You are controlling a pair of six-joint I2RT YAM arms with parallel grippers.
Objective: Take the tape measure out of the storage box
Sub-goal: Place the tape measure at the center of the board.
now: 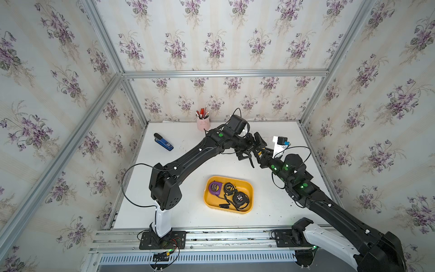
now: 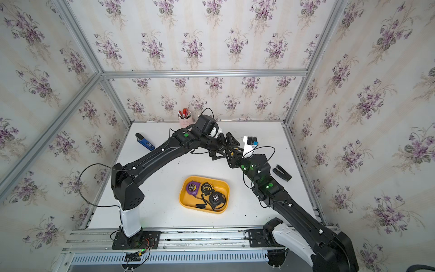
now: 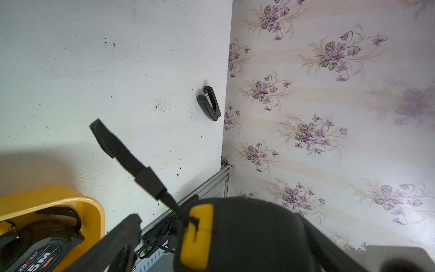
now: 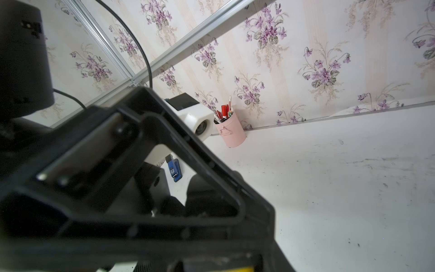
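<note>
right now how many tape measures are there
4. In the storage box: purple tape measure, yellow-trimmed tape measure, 5M tape measure. The fourth tape measure is raised where the arms meet. Arms may hide more.

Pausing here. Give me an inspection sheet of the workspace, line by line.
Surface: white table, scuffed, with black specks.
Job's things: box holds purple tape, black-yellow tape and 5M tape; lifted tape is up between the hands, beyond the box.
Clutter: blue stapler, pink pen cup, black clip beside the right arm.
Hands: left hand open around the lifted tape; right hand appears shut on it, fingers mostly hidden.
Cables: left cable loop and right cable loop, both off the box.
Surroundings: floral wallpaper, aluminium frame.
</note>
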